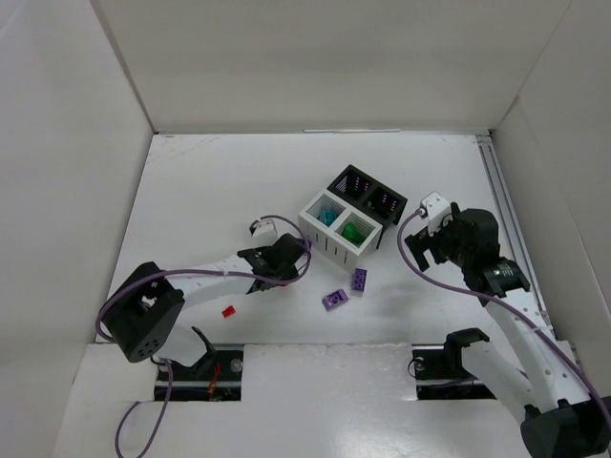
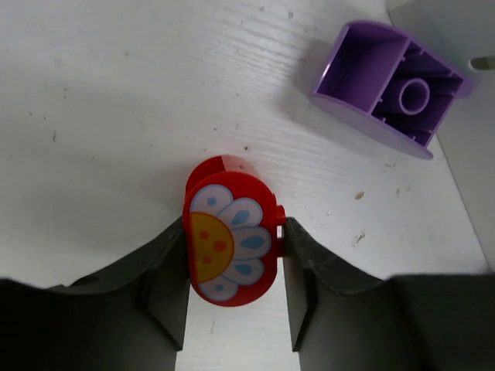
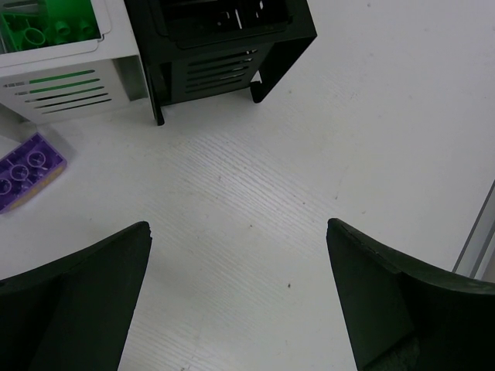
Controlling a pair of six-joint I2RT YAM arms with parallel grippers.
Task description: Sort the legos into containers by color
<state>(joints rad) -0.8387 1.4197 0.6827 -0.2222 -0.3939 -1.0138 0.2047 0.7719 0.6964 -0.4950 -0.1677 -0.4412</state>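
Red brick point(image 2: 230, 239), flower print on its face, is pinched in the left pincer point(image 2: 235, 251). The fingers press across its short width and its long axis runs along the pincer's reach. It looks to be held clear of the counter point(image 1: 191, 191), though I cannot be sure.

The containers lie far-right of this pincer. The white pair point(image 1: 332, 248) is nearer, showing green and teal inside. The black pair point(image 3: 224, 69) is beyond them, contents unclear.

An upturned purple brick point(image 2: 390, 86) lies on that same side. A second red brick point(image 1: 228, 311) sits near-left, by the left arm.

Right pincer point(image 3: 238, 232) is spread and holds nothing, over bare counter just right of the black bins.

Judgement: the carry goes far-right, over the white pair.
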